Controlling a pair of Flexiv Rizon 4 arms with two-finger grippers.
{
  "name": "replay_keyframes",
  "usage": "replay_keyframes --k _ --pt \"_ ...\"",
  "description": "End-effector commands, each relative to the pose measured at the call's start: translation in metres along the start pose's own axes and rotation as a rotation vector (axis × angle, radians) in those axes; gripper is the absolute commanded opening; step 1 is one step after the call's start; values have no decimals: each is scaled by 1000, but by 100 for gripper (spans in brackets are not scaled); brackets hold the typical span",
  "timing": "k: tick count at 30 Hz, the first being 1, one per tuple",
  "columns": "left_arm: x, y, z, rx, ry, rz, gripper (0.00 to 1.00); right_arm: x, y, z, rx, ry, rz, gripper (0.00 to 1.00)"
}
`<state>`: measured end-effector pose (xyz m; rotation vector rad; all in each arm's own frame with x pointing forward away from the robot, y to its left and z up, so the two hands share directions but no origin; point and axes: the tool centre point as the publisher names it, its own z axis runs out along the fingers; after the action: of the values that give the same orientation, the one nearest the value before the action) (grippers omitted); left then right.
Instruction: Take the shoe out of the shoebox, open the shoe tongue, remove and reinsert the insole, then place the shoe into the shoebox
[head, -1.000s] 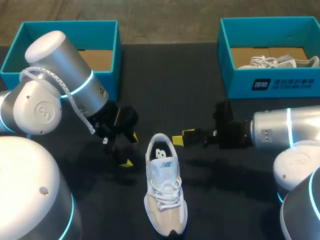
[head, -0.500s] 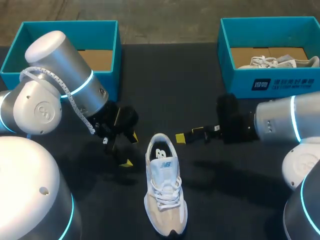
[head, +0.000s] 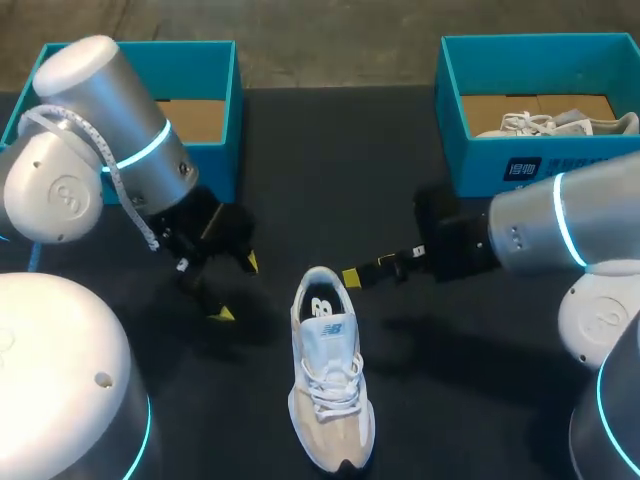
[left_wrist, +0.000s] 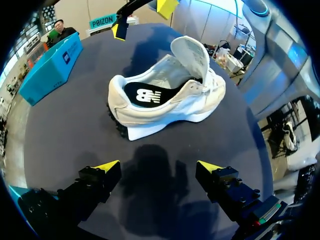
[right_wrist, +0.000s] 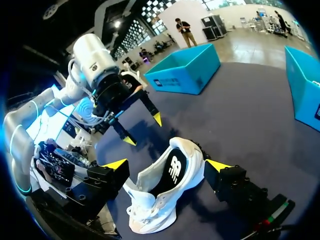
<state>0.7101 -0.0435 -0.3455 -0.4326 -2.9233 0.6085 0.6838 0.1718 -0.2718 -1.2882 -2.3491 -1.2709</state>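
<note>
Shoe: upright on table, near-middle, heel toward far side, tongue raised, dark insole in place.
Left gripper: left of heel, angled downward, fingers spread, empty.
Right gripper: arm level, tips just right of heel, fingers spread, empty.
Shoebox: far right.

Dark print on shoebox front, logo on shoe tongue and insole

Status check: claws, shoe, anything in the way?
Left claw open, right claw open, both empty. Shoe on table, heel between them, tongue up, insole in. Nothing blocking.
</note>
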Motion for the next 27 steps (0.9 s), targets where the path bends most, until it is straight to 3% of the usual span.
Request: replay_keyframes --k 1,6,17,27 --pt "3 7 -17 -11 -4 21 100 13 9 2 59 -233 -4 100" --pt "2 15 -30 -67 -28 60 100 25 6 8 79 -298 -4 100" --pt "2 15 -30 -67 -28 60 100 25 6 8 79 -298 -4 100" --pt "-6 31 -46 -129 -36 125 100 40 11 31 200 -467 75 100"
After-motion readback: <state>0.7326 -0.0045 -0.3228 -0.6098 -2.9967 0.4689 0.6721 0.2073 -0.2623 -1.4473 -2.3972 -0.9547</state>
